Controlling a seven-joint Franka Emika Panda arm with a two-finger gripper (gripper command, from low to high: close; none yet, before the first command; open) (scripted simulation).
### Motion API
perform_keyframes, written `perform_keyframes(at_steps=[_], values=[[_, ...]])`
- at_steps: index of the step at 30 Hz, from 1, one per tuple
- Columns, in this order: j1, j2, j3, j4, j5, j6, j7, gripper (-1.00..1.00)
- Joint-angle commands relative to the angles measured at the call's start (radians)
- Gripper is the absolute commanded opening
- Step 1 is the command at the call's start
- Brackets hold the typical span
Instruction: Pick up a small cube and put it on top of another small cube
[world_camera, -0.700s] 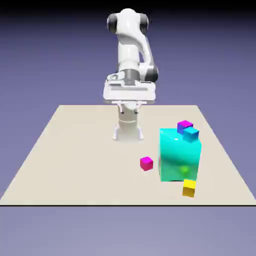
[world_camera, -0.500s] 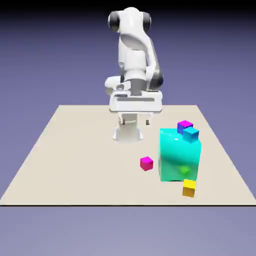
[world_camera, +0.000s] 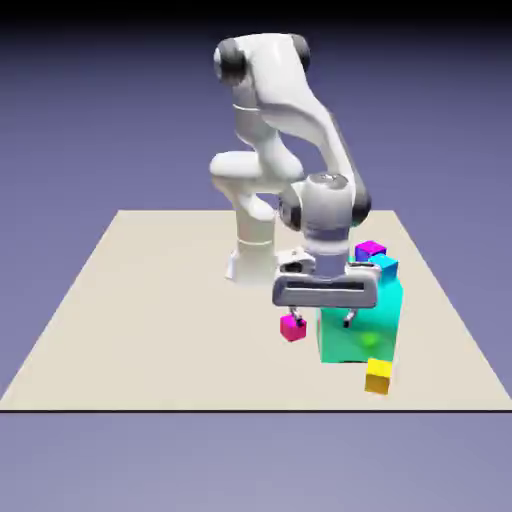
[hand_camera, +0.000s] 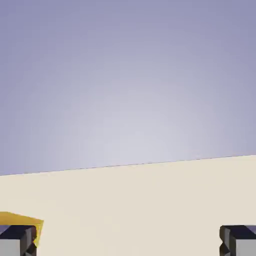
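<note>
In the exterior view my gripper (world_camera: 322, 318) hangs low over the table, open, with nothing between its fingers. Its one fingertip is just above a small magenta cube (world_camera: 293, 327); the other is in front of a large cyan block (world_camera: 362, 315). A small yellow cube (world_camera: 378, 376) sits nearer the table's front edge. A small purple cube (world_camera: 370, 248) and a small blue cube (world_camera: 383, 265) show at the cyan block's top far corner. In the hand view the gripper (hand_camera: 128, 242) stands wide open, and only the yellow cube (hand_camera: 22, 221) shows, by the left fingertip.
The large cyan block is tall and stands close beside the gripper on the exterior view's right. A faint green patch (world_camera: 372, 340) shows through its front face. The beige table (world_camera: 150, 320) ends at a front edge just past the yellow cube.
The arm has swung down and forward from high near its base, toward the exterior view's right, to just above the table by the magenta cube. The cubes have not moved.
</note>
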Motion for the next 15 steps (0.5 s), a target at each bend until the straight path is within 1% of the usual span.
perform_keyframes(at_steps=[1, 15], values=[[-0.008, 0.036, 0.020, 0.026, -0.005, -0.027, 0.023, 0.00], [-0.122, 0.544, 0.304, 0.394, -0.082, -0.406, 0.351, 0.00]])
